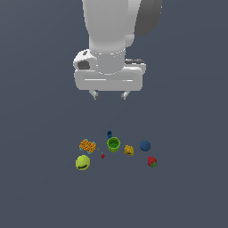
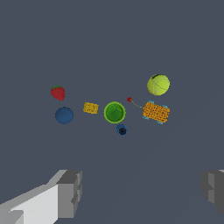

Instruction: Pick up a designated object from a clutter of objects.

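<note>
Eight small items lie scattered on the dark grey desk (image 1: 40,187) beneath the wide-open, empty hand (image 1: 109,95).
One small bright green hollow cup (image 1: 113,144) stands upright mid-cluster, between one orange block (image 1: 87,145) and one yellow piece (image 1: 129,150).

Glossy white rounded arm with a grey patch, boxy white hand (image 1: 109,95), short grey fingers (image 1: 94,94).

The exterior view stands off the arm and looks down at a slant, with the gripper (image 1: 109,95) high in the middle and the clutter of objects (image 1: 116,151) well below it. The wrist view looks straight down past the gripper's fingertips (image 2: 70,192), high above the floor. Both views share that same cluster, the green cup (image 2: 114,112) at its middle.
</note>
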